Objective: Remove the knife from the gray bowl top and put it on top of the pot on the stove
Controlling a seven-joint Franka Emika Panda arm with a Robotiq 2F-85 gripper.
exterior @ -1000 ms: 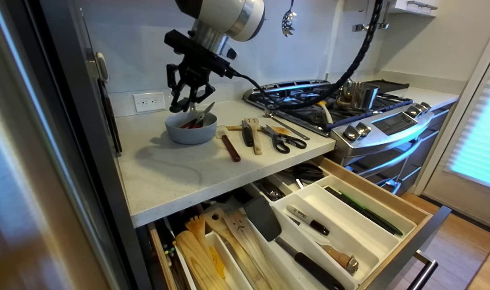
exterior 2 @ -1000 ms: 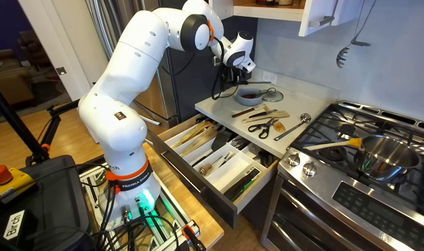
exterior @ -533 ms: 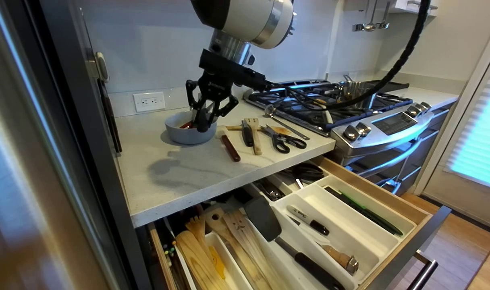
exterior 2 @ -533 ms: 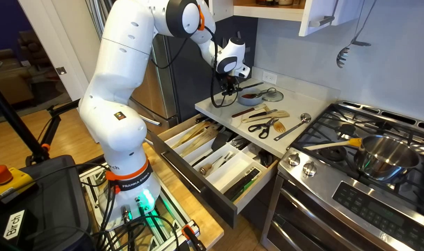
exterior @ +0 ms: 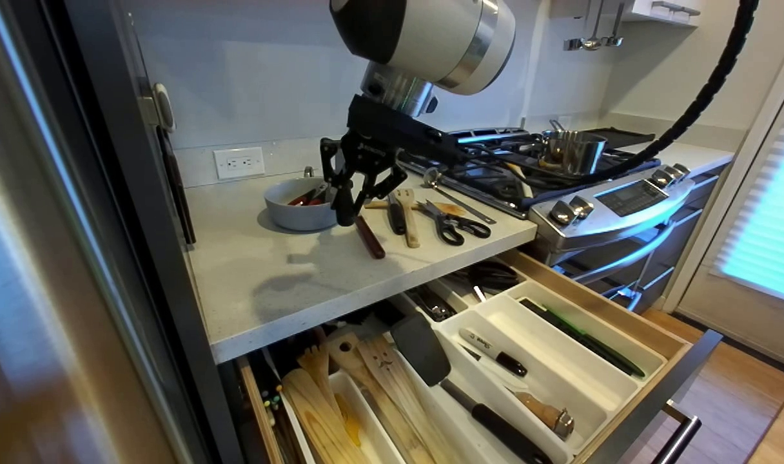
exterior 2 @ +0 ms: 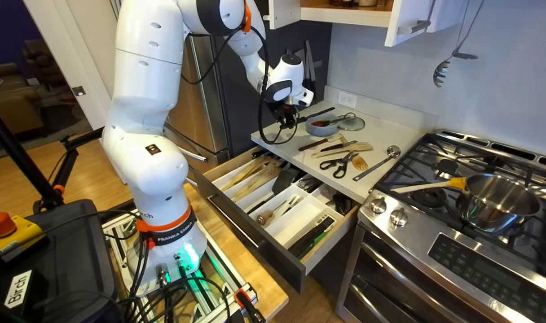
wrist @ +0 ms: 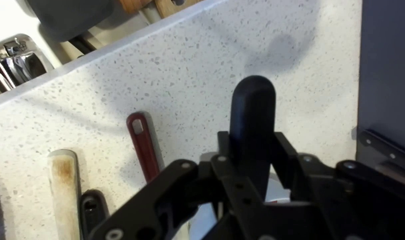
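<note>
Nearer the open drawer [exterior 2: 279, 267] than a moment ago, the black-handled knife [wrist: 254, 96], its end smooth and rounded, is clamped in your gripper [wrist: 251, 141] above the speckled counter [wrist: 186, 53]. Near it, your plain gray bowl [exterior: 302, 217] holds a partly red tool [exterior 2: 319, 123]; well apart, the shiny metal pot [exterior 2: 490, 218] stands on the stove [exterior 2: 414, 226].

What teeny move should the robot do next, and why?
Probably raise the gripper a little: it holds what looks like a black-handled knife near the gray bowl, and the pot on the stove has a rim to clear.
</note>
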